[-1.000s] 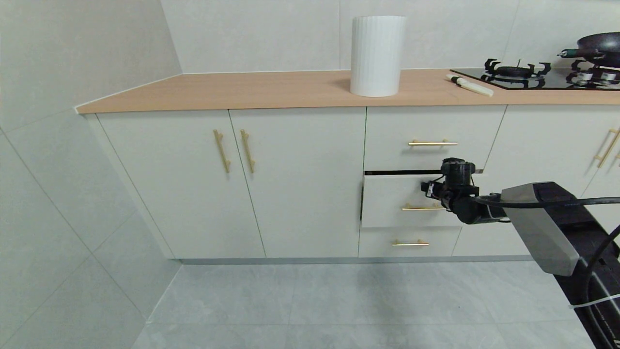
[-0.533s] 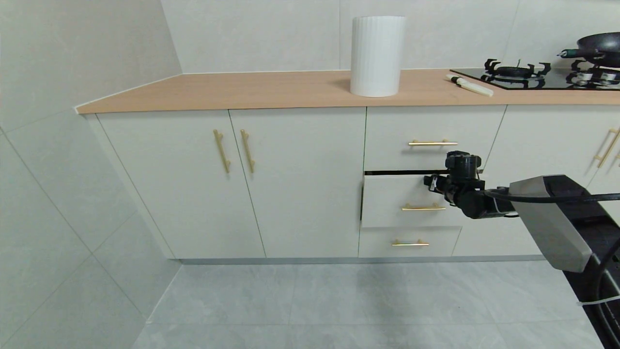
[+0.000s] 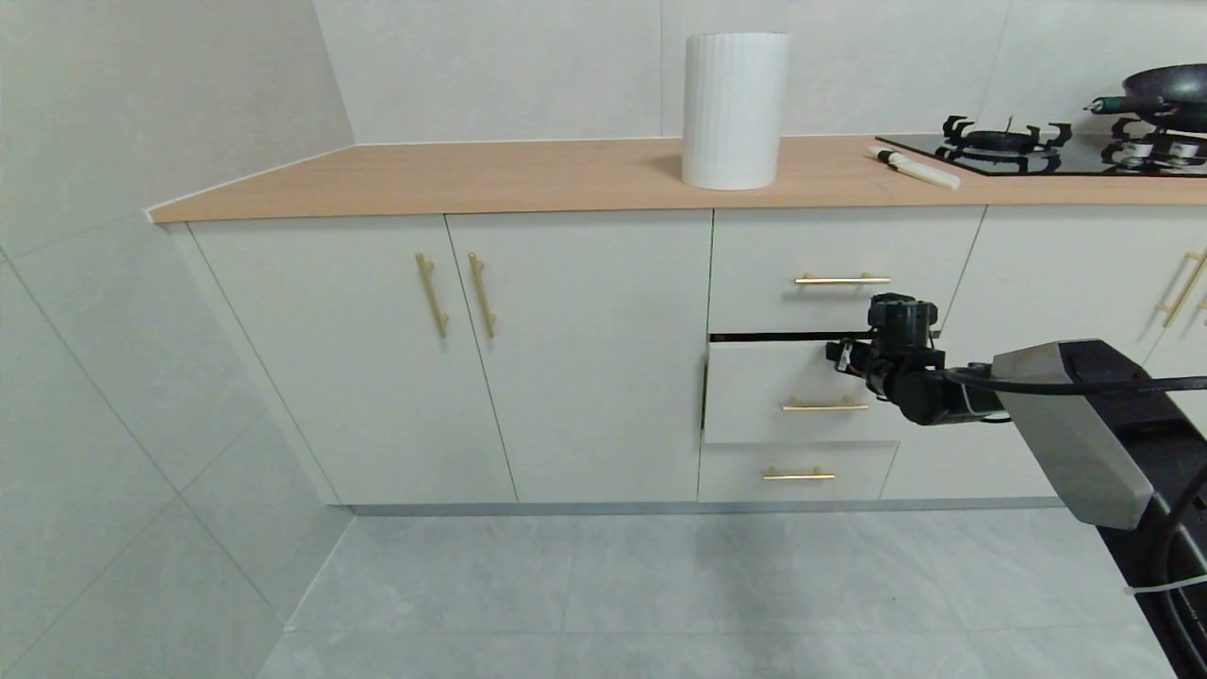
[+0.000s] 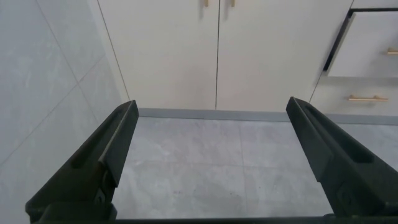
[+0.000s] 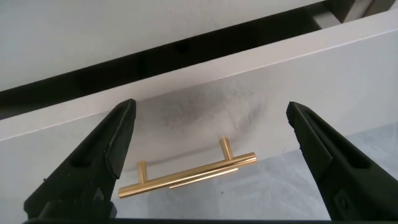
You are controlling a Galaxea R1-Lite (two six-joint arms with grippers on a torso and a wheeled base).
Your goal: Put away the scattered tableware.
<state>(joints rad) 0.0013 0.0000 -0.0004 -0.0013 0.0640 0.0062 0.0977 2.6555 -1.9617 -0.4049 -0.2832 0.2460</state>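
Pale cabinets run under a wood-topped table (image 3: pixel 490 174) in a tiled kitchen corner, with grey floor tiles below. On the table stands a tall white ribbed cylinder (image 3: pixel 735 108). To its right lies a pale utensil (image 3: pixel 913 167) with a dark tip, flat on the wood just beside the black hob (image 3: pixel 1047 156). A dark pan (image 3: pixel 1165 90) sits on the hob's far burner.

My right fingers (image 3: pixel 847 358) are held low, in front of the middle drawer (image 3: pixel 768 377) of a stack of three, at the right part of its front and above the right end of its brass handle (image 3: pixel 823 405). That drawer stands slightly pulled out, with a dark gap along its top and left edge. From my right wrist, the fingers (image 5: pixel 109 152) are spread wide apart with nothing between them. The handle (image 5: pixel 189 174) lies across the space they frame, farther off and untouched. I cannot tell whether the tips meet the drawer front (image 5: pixel 261 81).

The utensil is well apart from these fingers, up on the table and to the right.

My left fingers (image 4: pixel 106 155) are also wide apart and empty, hanging over the floor before the double cabinet doors (image 4: pixel 217 56).
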